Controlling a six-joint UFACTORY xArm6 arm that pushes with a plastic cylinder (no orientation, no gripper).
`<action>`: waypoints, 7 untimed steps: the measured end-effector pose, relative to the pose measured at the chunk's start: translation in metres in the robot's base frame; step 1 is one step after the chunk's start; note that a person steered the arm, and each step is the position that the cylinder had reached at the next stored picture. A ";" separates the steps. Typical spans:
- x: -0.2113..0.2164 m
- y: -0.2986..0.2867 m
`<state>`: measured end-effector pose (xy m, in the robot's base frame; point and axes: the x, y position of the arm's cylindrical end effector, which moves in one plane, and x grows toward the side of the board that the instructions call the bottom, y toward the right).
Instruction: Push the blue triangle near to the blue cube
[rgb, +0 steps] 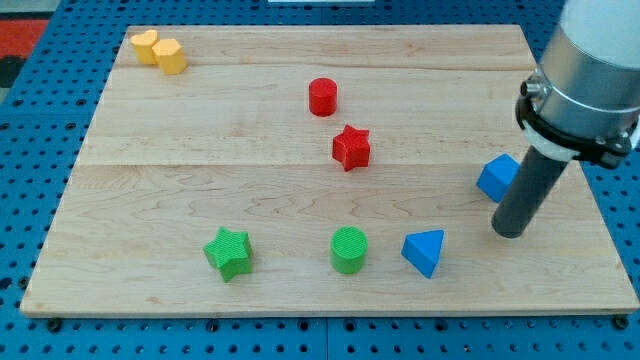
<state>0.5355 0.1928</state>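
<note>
Wood board (200, 120) on blue pegboard; our tip (508, 232), a bare rod w/ no jaws to open or shut, sits just below-right of the blue cube (497, 177). Blue triangle (425, 252) lies left of the tip, near the view's bottom. Approach step, we judge: next we need to get round to its lower left & push up-right.

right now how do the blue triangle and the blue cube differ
The blue triangle stands fully in view near the view's bottom, beside the green cylinder; the blue cube sits higher and further to the view's right, partly hidden behind my rod. The triangle shows a pointed wedge shape; the cube shows flat square faces. My tip rests just below the cube, apart from the triangle. Both are the same blue.
</note>
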 end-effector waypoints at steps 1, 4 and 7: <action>-0.051 0.004; -0.019 0.006; 0.030 -0.100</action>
<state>0.5651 0.0933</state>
